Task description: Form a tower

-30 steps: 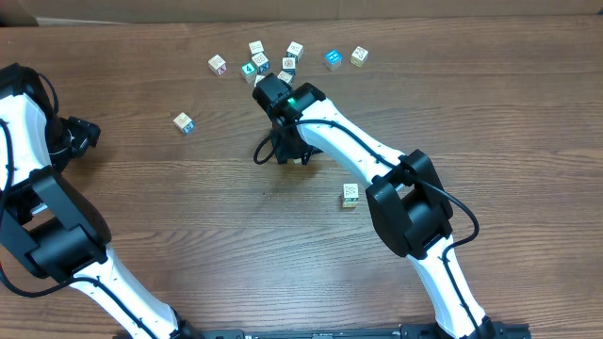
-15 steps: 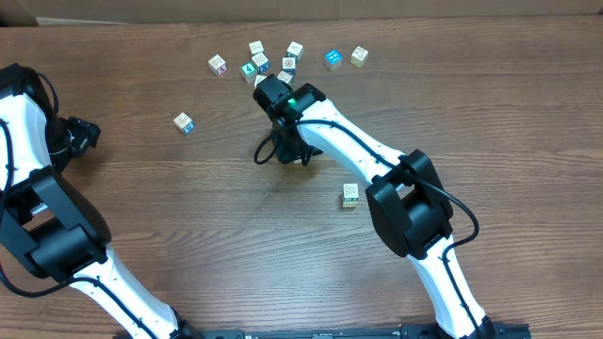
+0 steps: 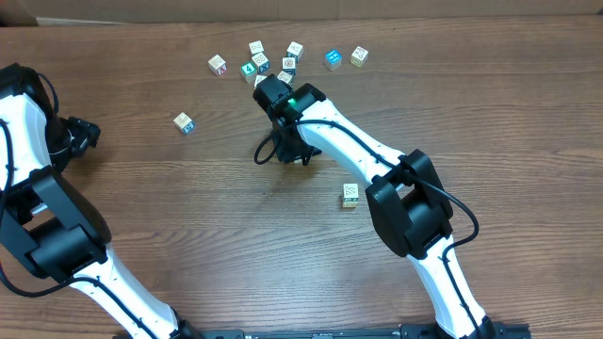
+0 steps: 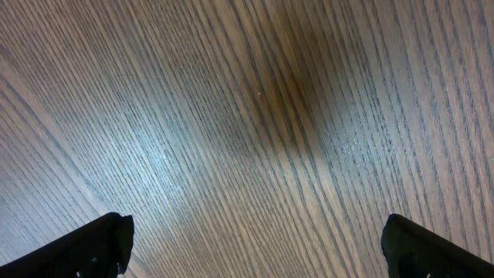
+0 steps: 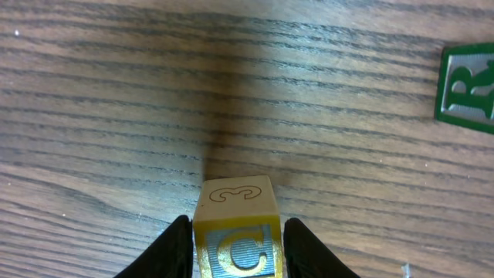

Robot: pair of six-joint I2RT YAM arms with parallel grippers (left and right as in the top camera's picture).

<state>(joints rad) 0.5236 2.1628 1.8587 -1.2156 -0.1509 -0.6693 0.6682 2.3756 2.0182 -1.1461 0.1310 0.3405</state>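
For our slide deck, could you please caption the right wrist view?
Right gripper pinching a yellow cube marked 3 and C over the wood-grain table, green R block nearby.

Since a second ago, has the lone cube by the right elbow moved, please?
No; the lone cube keeps the same spot against the grain of the table.

Overhead tally for you: one bench (image 3: 509, 122) and two arms, the left arm (image 3: 38, 202) and the right arm (image 3: 344, 141).

Picture cubes you can count: eleven.
- Nine sit in the far cluster (image 3: 289, 64), among them one teal-faced cube (image 3: 249, 69) and one blue-faced cube (image 3: 332, 59).
- Two lie apart: one single cube (image 3: 183, 122) at left, and one lone cube (image 3: 350, 195) by the right arm.

Treat nine as a minimum, since the right arm overlaps that cluster.

The right wrist view gives you two cubes: one yellow cube (image 5: 235, 232) and one green-bordered cube (image 5: 467, 81).
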